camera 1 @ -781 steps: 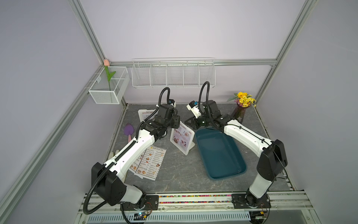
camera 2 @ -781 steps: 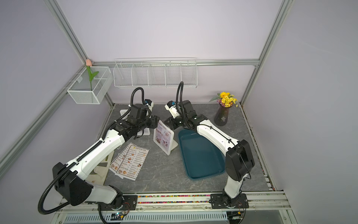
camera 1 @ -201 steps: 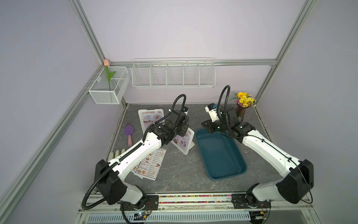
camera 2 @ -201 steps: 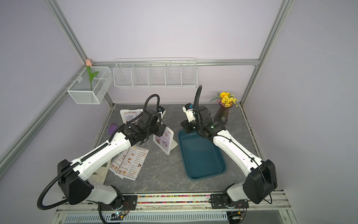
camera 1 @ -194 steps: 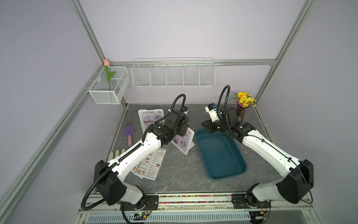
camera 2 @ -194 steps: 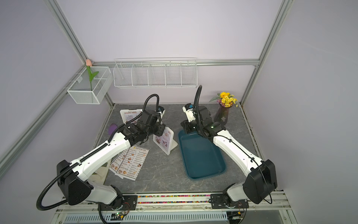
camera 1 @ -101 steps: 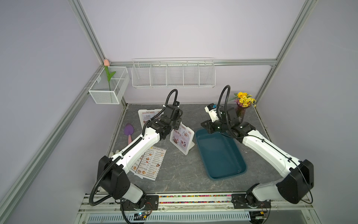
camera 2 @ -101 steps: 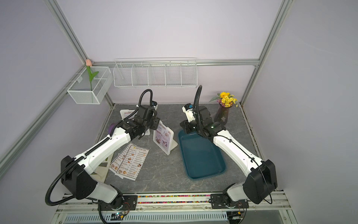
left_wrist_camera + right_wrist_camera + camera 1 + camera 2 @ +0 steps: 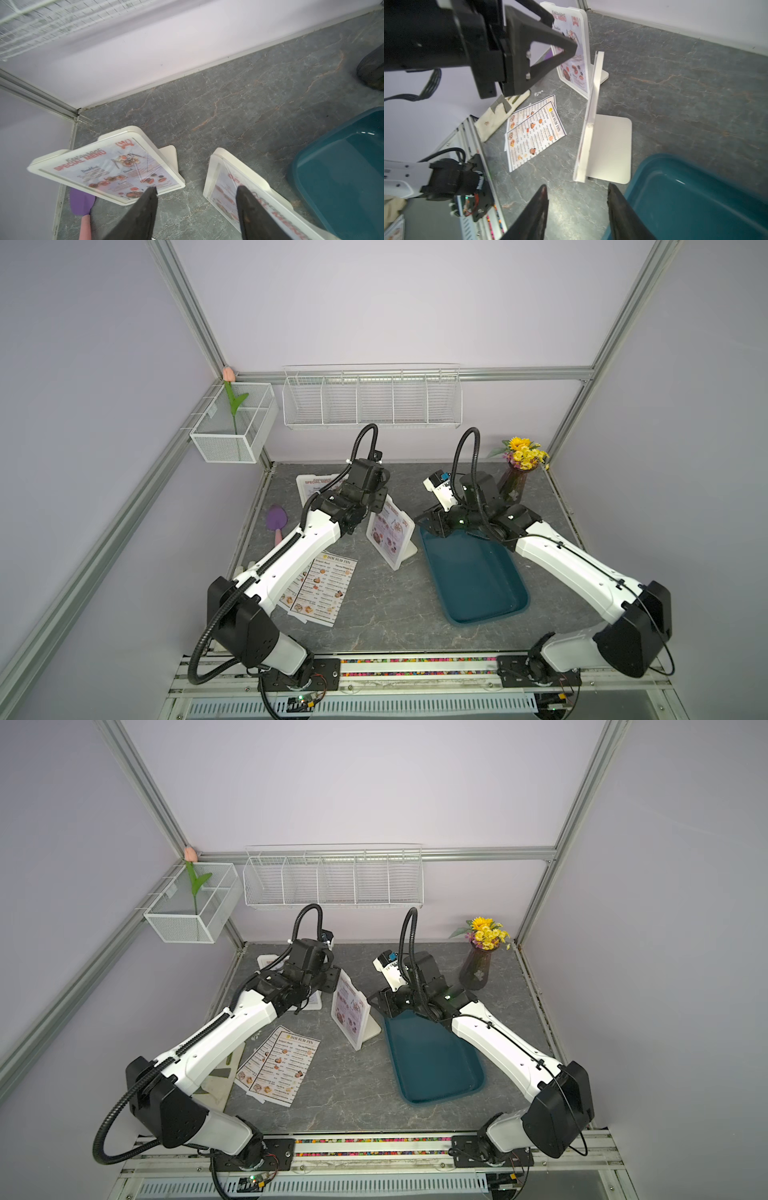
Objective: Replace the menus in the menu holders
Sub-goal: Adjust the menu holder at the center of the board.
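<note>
On counter: 2 white menu holders, rear holder and front holder, both standing, each with a red "SPECIAL MENU" sheet. 2 "DIM SUM INN" sheets lie overlapped, loose. 1 teal tray. Both arms stretched forward. Left end effector hovers between holders, jaws apart, empty. Right end effector likewise, at tray's far corner.
</note>
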Controlling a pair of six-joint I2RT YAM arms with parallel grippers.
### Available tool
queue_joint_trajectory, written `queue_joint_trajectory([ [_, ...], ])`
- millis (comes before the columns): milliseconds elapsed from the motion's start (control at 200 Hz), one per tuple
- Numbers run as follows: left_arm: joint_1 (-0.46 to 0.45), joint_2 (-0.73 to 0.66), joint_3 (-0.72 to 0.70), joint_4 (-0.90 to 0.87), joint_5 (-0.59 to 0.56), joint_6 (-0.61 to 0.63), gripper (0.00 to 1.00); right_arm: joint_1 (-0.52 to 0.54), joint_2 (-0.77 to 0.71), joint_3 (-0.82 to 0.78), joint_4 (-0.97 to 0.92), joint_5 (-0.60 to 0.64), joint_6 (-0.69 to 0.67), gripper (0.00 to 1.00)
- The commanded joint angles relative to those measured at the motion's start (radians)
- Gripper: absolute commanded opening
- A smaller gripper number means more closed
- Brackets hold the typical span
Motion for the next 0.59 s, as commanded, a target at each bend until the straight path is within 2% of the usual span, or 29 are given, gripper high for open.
queue_joint_trajectory([
  [0, -0.001, -0.058, 0.030, -0.040, -0.021, -0.014, 0.63, 0.021, 0.034, 0.010, 0.011, 0.017, -0.003, 0.56],
  [115, -0.002, -0.087, 0.027, -0.054, -0.015, -0.023, 0.64, 0.050, 0.064, 0.018, 0.000, 0.081, -0.001, 0.58],
  [195, 0.000, -0.102, 0.024, -0.057, 0.000, -0.025, 0.64, 0.059, 0.082, 0.018, -0.021, 0.147, -0.004, 0.63],
  [405, -0.002, -0.105, 0.012, -0.054, 0.054, -0.033, 0.64, 0.062, 0.118, -0.006, 0.001, 0.232, -0.029, 0.69],
  [590, -0.001, -0.123, -0.007, -0.034, 0.083, -0.048, 0.64, 0.046, 0.155, -0.016, 0.060, 0.221, -0.112, 0.72],
])
